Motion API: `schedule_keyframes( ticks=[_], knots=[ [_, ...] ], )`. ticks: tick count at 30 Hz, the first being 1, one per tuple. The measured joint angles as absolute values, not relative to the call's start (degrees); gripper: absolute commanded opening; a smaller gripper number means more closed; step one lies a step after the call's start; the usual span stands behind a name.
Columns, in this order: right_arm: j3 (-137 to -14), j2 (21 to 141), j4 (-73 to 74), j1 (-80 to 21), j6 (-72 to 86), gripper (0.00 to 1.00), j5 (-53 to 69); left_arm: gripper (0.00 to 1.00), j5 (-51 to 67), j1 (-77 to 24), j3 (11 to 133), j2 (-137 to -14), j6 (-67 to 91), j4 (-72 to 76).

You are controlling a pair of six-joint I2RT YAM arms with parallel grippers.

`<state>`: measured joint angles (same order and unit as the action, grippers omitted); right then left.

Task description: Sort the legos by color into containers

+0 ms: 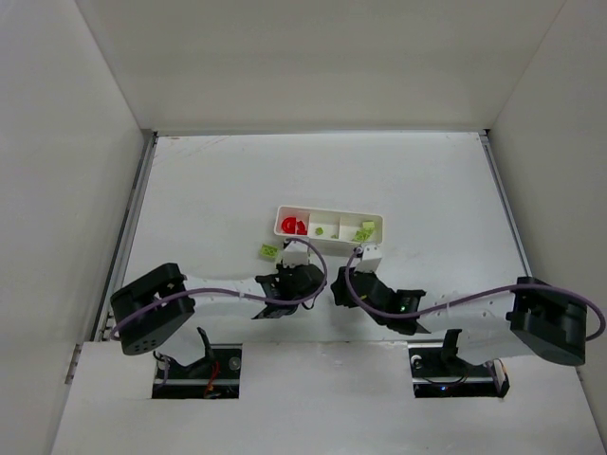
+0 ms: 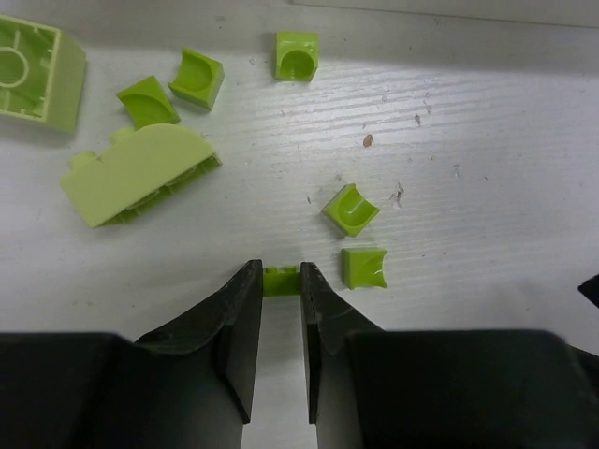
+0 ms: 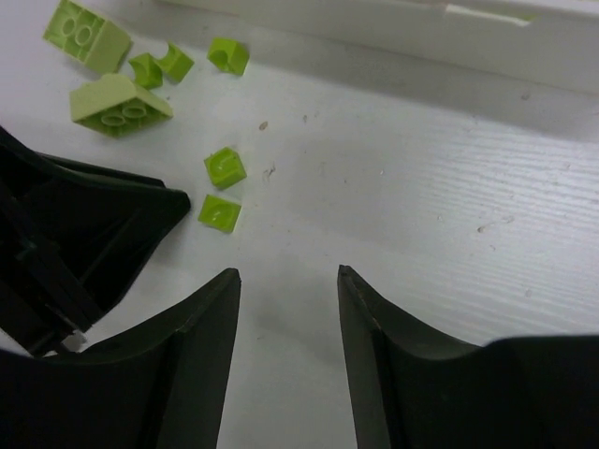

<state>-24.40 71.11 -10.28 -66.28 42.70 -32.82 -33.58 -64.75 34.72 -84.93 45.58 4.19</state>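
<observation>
My left gripper (image 2: 281, 271) is shut on a tiny lime-green lego (image 2: 281, 282), pinched between its fingertips at table level. Loose green legos lie just ahead: two small ones (image 2: 352, 209) (image 2: 364, 267), a large pale green one (image 2: 140, 174) and more beyond. My right gripper (image 3: 288, 273) is open and empty over bare table, to the right of those legos (image 3: 225, 166). In the top view the white tray (image 1: 377, 220) holds red legos (image 1: 294, 226) in its left compartment and green ones in the middle (image 1: 321, 230) and right (image 1: 363, 232) compartments. Both grippers (image 1: 296, 256) (image 1: 368, 256) sit just in front of the tray.
A few green legos (image 1: 269, 251) lie on the table left of my left gripper. The tray's near wall (image 3: 421, 28) runs across the top of the right wrist view. My left gripper's black body (image 3: 84, 234) is close on the right gripper's left. White walls enclose the table.
</observation>
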Motion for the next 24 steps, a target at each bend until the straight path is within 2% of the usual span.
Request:
schedule_keyframes(
  ticks=[6,12,16,19,21,24],
  knots=[
    [-27.83,79.13,-11.00,-68.03,42.98,0.57,-32.93,0.15,-35.00,-63.68,32.12,-74.70,45.58,2.02],
    [-34.94,88.49,-12.93,-68.71,42.78,0.58,-33.98,0.16,-34.70,-58.41,30.13,-63.05,45.28,1.96],
    [-37.74,93.23,-13.56,-68.71,42.46,0.51,-34.87,0.16,-33.89,-54.41,29.80,-59.42,43.75,2.15],
    [-38.92,94.72,-13.39,-68.71,42.39,0.40,-36.21,0.16,-32.86,-52.25,29.80,-58.02,42.22,2.87],
    [-39.59,95.70,-13.30,-68.71,42.28,0.28,-37.08,0.16,-31.73,-50.92,29.82,-57.98,41.10,3.97],
    [-40.05,96.42,-13.43,-68.71,42.46,0.23,-38.17,0.16,-29.95,-49.47,30.28,-59.07,39.79,5.43]
  ],
)
